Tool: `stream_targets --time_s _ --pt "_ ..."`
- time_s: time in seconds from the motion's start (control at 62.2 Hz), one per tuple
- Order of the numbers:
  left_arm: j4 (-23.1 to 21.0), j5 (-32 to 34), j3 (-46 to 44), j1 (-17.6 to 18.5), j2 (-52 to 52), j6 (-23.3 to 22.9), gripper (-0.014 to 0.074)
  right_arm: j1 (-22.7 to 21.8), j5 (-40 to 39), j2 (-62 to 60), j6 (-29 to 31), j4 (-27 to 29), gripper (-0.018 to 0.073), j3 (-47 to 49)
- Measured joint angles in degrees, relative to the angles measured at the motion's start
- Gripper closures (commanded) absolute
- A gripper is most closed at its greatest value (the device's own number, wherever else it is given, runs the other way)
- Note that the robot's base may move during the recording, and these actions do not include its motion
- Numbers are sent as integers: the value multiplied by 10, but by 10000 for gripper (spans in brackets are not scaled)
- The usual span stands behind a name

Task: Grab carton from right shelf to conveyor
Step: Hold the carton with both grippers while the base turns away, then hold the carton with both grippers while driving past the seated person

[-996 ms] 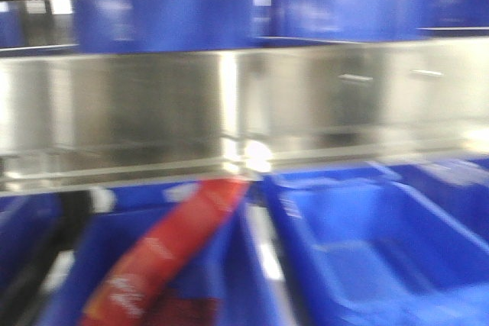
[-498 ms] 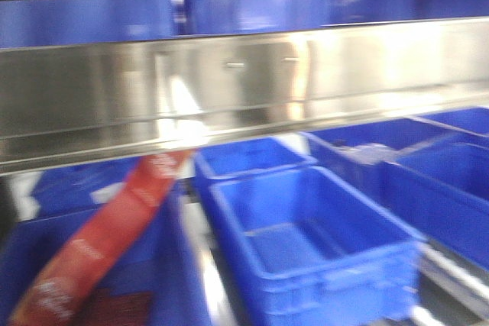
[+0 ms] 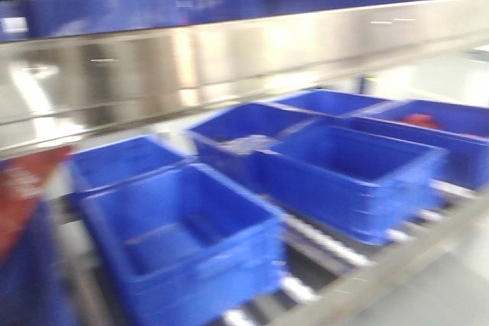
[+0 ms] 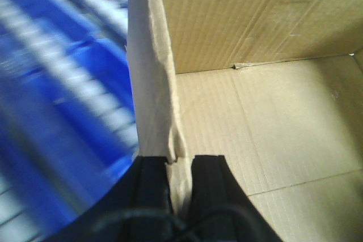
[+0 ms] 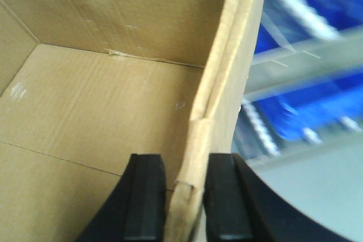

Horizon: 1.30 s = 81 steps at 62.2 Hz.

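Since half a second ago, the blue bins (image 3: 183, 234) and the red band (image 3: 23, 188) are sliding leftward across the front view. Nearest, the left tool (image 4: 180, 165) is pinching the carton (image 4: 272, 128) by its left wall, and the right tool (image 5: 184, 168) is pinching the right wall, holding it between them. Beyond it, the shelf rail (image 3: 229, 59) is running slantwise above the bins.

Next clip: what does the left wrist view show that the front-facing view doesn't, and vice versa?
Only the left wrist view shows the left hand clamped on the carton side wall, and the carton's bare inside floor. Only the front view shows the right shelf with its shiny steel rail. Both show blurred blue bins and some carton cardboard.
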<state>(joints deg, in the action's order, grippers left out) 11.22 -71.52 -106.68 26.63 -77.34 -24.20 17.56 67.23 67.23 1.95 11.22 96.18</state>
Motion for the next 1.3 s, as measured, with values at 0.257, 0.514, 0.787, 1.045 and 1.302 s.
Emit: stream_targets --time_s 0.257,0.514,0.787,1.045,1.302 --pt "0 0 0 0 0 0 613 0 0 0 0 0 629 0" --pt "1 0 0 0 0 0 613 0 0 0 0 0 629 0" --pt "1 0 0 0 0 0 613 0 0 0 0 0 629 0" --pt "1 0 0 0 0 0 613 0 0 0 0 0 629 0" --pt "1 0 0 0 0 0 613 0 0 0 0 0 629 0"
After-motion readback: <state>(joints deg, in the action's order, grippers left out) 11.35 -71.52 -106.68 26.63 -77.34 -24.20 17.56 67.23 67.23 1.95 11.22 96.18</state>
